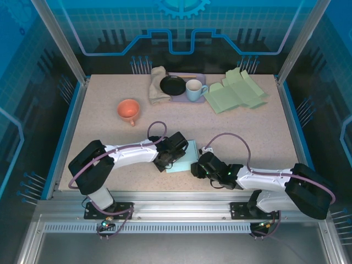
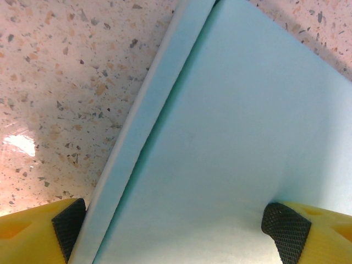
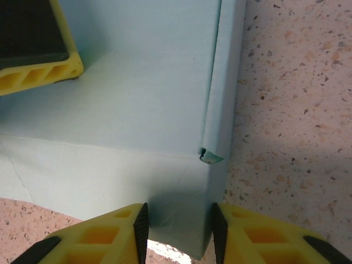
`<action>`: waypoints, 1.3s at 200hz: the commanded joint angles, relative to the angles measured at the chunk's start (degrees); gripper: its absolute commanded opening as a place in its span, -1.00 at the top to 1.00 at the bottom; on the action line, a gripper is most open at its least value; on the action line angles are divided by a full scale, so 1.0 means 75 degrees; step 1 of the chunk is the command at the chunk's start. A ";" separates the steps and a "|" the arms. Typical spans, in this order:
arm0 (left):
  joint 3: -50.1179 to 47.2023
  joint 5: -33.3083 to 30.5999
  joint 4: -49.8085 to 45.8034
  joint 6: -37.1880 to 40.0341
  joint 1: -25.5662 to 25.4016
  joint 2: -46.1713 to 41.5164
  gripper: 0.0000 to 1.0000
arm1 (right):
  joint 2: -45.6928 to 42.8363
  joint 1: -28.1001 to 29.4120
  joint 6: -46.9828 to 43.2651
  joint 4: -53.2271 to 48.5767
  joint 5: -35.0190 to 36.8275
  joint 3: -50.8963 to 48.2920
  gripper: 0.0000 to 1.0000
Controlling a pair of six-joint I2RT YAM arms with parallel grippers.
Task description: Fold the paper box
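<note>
Left gripper (image 2: 176, 231) sits wide open on the blue box (image 2: 236, 137); right gripper (image 3: 180, 228) hugs its corner, I cannot tell how tight; squeeze slowly.

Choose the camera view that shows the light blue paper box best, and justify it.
Right wrist: the light blue paper box shows a panel, a crease, a folded side flap and a small tab. Left wrist gives a flat panel and one edge strip; top external, a partly covered patch.
</note>
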 commanded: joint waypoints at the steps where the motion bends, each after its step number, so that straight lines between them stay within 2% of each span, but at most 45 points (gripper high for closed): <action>1: -0.0656 0.0380 -0.1252 0.0250 -0.0003 0.1009 -0.77 | -0.0146 -0.0006 -0.0051 0.0336 -0.0095 0.0047 0.28; 36: -0.0642 0.0355 -0.1286 0.0247 -0.0001 0.1005 -0.76 | -0.0215 -0.0008 0.0031 0.0365 -0.0284 0.0027 0.29; 104: -0.0663 0.0358 -0.1264 0.0242 0.0000 0.1019 -0.77 | -0.0054 0.0000 -0.0179 0.0484 0.0307 -0.0172 0.30; 167: -0.0636 0.0372 -0.1239 0.0255 -0.0003 0.1078 -0.77 | 0.0411 -0.0005 -0.0255 0.1047 0.0336 -0.0324 0.32; 227: -0.0668 0.0385 -0.1222 0.0310 0.0000 0.1286 -0.77 | 0.1213 0.0045 -0.0714 0.2343 0.1160 -0.0901 0.33; 260: -0.0747 0.0437 -0.1160 0.0344 -0.0007 0.1415 -0.77 | 0.1826 0.0244 -0.0971 0.2982 0.1821 -0.1000 0.27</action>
